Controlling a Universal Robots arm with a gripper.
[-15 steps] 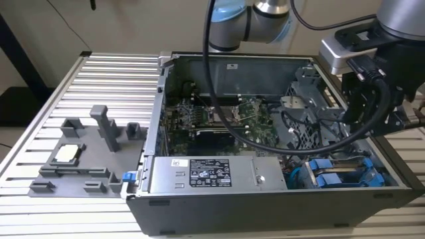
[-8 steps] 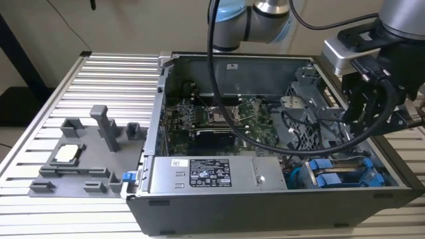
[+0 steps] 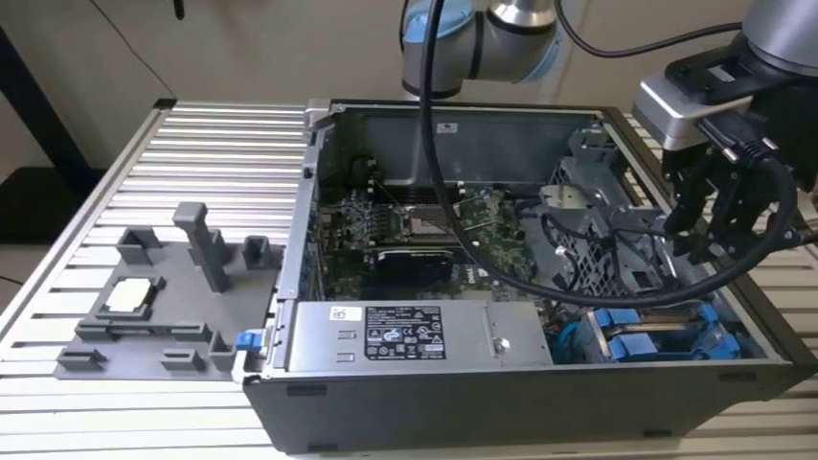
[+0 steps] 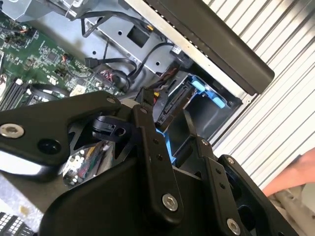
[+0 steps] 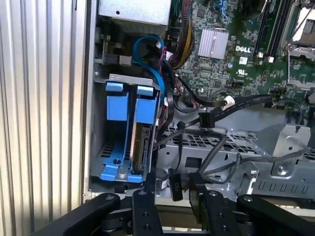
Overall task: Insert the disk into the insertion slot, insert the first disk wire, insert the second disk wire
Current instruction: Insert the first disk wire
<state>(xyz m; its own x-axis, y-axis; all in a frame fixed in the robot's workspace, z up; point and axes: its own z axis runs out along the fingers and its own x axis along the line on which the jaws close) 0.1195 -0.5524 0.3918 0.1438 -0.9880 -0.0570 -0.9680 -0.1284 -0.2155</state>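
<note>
Disk step: judged complete. The disk [image 5: 141, 147] stands on edge in its blue carrier inside the insertion slot [image 5: 129, 78], in the corner of the computer case [image 3: 511, 402] beside the power-supply box [image 3: 409, 335]; in the exterior view this bay lies at the lower right of the frame. The claw [image 3: 703, 251] hangs over that same corner, at the right of the exterior view, above the desk [image 3: 192, 134] that carries the case. Claw state: released. In the first wrist view its fingers [image 5: 147, 206] stand apart on either side of a black wire connector [image 5: 175, 186], with a gap showing on both sides, so nothing is clamped. The connector sits just beside the exposed end of the disk and next to the perforated cage [image 5: 211, 142]. Whether it is already mated cannot be confirmed; it appears loose. Step in hand, by judgement: the first disk wire. To do it well, the grip should fall on the connector body rather than on the cable, square to its flat sides. The connector should be lined up with the disk's socket before any push, and the neighbouring cables kept out from between the fingers. Risk: a tilted connector may jam against the carrier.
</note>
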